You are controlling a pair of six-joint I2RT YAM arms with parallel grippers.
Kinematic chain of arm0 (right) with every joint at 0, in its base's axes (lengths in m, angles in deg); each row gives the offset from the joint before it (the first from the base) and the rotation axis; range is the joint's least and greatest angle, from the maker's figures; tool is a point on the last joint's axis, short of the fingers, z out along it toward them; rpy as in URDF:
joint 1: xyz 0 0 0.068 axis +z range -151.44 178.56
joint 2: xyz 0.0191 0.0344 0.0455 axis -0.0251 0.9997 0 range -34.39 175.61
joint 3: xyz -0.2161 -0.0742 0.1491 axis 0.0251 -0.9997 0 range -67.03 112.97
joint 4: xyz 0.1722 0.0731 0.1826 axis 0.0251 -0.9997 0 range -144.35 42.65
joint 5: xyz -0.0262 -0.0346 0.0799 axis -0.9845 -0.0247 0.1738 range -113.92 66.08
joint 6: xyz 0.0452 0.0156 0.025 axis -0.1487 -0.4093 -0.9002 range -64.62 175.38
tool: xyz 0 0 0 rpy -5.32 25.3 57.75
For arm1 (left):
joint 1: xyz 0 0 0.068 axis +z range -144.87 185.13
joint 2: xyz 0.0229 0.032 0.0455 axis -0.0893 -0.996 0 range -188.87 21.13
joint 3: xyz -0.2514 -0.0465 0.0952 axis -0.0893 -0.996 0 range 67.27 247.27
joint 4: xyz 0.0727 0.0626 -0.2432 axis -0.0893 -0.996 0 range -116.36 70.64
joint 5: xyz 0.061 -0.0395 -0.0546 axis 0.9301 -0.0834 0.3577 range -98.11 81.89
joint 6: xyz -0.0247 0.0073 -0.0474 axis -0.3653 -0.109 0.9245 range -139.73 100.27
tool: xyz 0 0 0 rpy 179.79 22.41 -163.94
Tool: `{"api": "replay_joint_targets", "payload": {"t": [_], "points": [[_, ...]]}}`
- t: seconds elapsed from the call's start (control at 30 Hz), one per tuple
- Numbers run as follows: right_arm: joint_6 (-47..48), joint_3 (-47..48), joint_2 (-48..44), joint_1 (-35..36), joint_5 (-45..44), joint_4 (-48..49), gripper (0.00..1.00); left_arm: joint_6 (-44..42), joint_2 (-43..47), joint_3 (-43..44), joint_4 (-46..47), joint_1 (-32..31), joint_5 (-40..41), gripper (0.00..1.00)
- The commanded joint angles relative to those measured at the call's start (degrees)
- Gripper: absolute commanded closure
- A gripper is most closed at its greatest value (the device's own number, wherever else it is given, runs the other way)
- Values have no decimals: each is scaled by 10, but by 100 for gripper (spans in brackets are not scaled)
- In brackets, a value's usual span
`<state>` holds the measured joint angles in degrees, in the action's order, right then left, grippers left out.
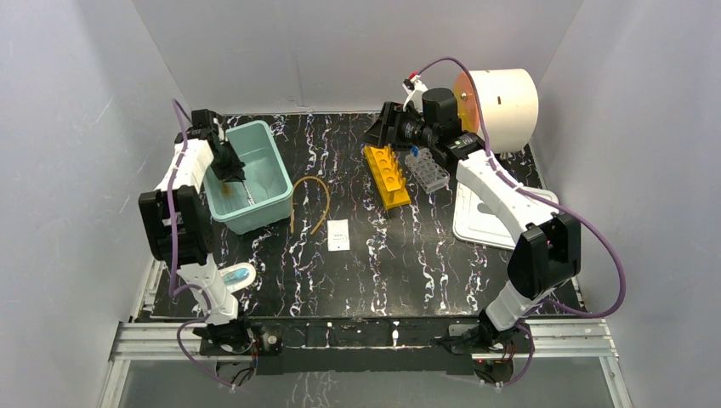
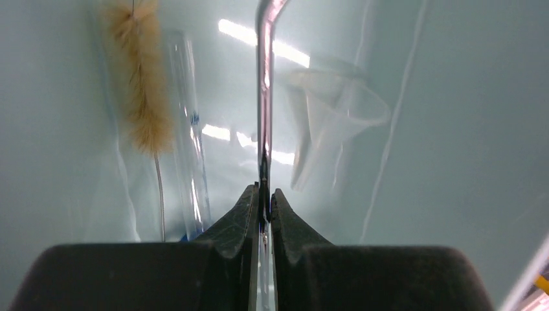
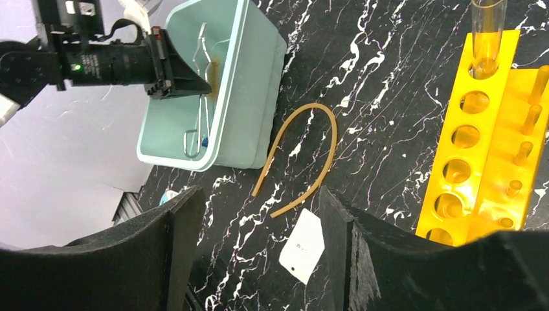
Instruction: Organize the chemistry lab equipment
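Observation:
My left gripper (image 1: 231, 170) reaches down into the teal bin (image 1: 265, 174) and is shut on a thin metal tool (image 2: 264, 97) that runs straight out from between its tips (image 2: 265, 191). Inside the bin lie a tan-bristled brush (image 2: 144, 78), a clear tube (image 2: 188, 129) and a clear funnel (image 2: 336, 110). My right gripper (image 3: 259, 253) hangs open over the back of the table near the yellow rack (image 1: 387, 176), with nothing between its fingers. The amber rubber tube (image 1: 310, 204) lies curved on the table beside the bin. A clear plastic tube rack (image 1: 428, 170) stands right of the yellow rack.
A white tag (image 1: 338, 234) lies on the black marbled table. A white tray (image 1: 489, 221) sits at the right and a white drum (image 1: 506, 106) at the back right. A small blue-and-white item (image 1: 238, 276) lies by the left arm's base. One clear tube (image 3: 487, 32) stands in the yellow rack.

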<state>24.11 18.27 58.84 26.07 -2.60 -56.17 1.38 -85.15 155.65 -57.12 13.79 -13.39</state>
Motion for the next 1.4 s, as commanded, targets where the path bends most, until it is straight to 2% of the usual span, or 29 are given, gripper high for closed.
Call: {"api": "replay_joint_targets", "payload": {"t": [0.0,0.13,0.4,0.6,0.8,0.97,1.07,1.13,1.37], "points": [[13,-6,-24,4,14,30,27,-48,-35,47,-15,0,12,100],[15,-13,-34,6,4,26,27,-82,-65,67,-26,1,30,98],[14,-16,-37,11,-2,17,27,-87,-82,87,-44,1,42,79],[26,-6,-31,29,-42,-13,32,-70,-57,99,-63,1,87,59],[38,11,-17,55,-78,-36,33,-50,-16,116,-90,0,102,50],[37,3,-20,71,-87,-36,33,-50,18,66,-60,0,72,41],[33,-2,-22,79,-88,-35,33,-48,6,42,-26,1,28,41],[33,-3,-23,84,-91,-37,33,-40,-12,41,-24,0,24,47],[33,-24,-42,89,-109,-36,33,-44,-33,9,-20,1,75,57]]}}
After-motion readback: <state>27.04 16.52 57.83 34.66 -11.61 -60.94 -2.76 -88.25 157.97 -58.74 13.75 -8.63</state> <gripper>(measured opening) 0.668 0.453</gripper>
